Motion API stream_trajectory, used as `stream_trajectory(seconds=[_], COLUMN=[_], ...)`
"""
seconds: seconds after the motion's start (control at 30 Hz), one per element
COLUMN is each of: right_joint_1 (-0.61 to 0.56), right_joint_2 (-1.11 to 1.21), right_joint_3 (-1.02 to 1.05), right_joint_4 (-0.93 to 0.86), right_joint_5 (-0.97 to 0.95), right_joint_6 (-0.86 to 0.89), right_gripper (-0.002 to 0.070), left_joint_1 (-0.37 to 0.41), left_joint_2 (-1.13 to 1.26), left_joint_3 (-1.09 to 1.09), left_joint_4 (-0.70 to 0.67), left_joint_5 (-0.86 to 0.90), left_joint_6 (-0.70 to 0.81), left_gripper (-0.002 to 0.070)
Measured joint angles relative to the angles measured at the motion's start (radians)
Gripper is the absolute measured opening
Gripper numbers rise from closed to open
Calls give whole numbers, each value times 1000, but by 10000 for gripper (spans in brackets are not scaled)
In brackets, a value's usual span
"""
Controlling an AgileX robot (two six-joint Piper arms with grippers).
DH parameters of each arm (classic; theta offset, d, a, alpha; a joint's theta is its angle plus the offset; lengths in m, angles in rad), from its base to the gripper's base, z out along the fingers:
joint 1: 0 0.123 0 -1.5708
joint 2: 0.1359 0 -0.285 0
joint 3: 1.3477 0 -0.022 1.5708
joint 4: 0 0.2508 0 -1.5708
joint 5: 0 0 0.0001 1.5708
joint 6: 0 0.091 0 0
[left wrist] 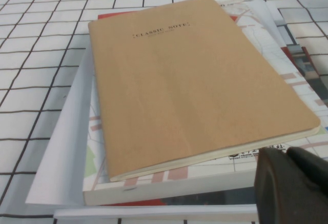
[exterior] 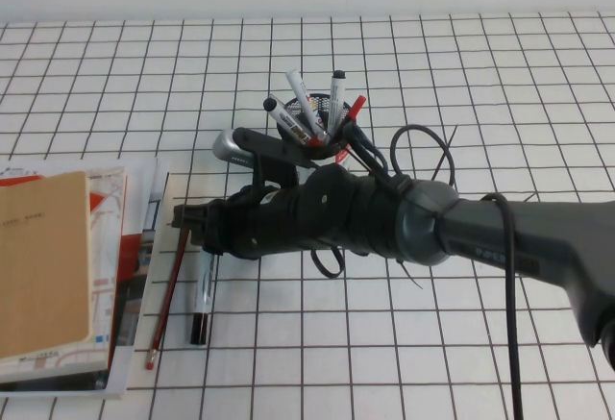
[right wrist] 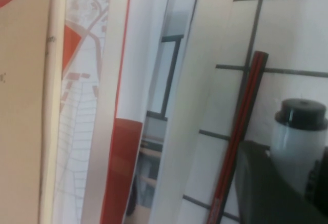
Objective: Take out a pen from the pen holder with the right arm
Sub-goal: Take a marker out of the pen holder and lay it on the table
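Marker out of holder, clamped in right gripper

Shows right arm [exterior: 480, 233] stretching in from 3 o'clock across gridded table [exterior: 480, 64], ending in right gripper [exterior: 187, 218] at 8 o'clock from pen holder [exterior: 317, 136], well apart from it. Reads gripper as closed on white marker [exterior: 204, 290], aligned 12-to-6, black end [exterior: 199, 329] toward 6 o'clock. Confirms in right wrist view: marker body pinched between dark fingers [right wrist: 264, 183], black cap [right wrist: 301, 112] poking past them. Cannot tell whether marker rests on table or hangs just above. Puts red pencil [exterior: 165, 295] just beside marker at 9 o'clock, roughly parallel, not touching it. Puts stack of booklets [exterior: 130, 276] at 9 o'clock of pencil, just beside it, tan notebook [exterior: 43, 266] on top. Logs pen holder upright, at 12 o'clock of table centre, with several markers [exterior: 303, 103] and a red pen [exterior: 354, 108] leaning inside. Catches left gripper [left wrist: 286, 157] only in left wrist view, hovering over a corner of the booklet stack, by the tan notebook; open or closed, cannot tell
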Motion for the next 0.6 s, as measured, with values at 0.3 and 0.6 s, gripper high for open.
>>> stream_trajectory(seconds=[0.3, 0.6], right_joint_1=[0, 0], right_joint_2=[4, -25], right_joint_3=[0, 0], right_joint_4=[-7, -58], right_joint_5=[10, 43], right_joint_6=[-2, -4], right_gripper=[267, 330], left_joint_1=[0, 0], left_joint_2=[0, 0], left_joint_3=[0, 0], left_joint_4=[0, 0], left_joint_5=[0, 0], left_joint_6=[0, 0], left_gripper=[-4, -4])
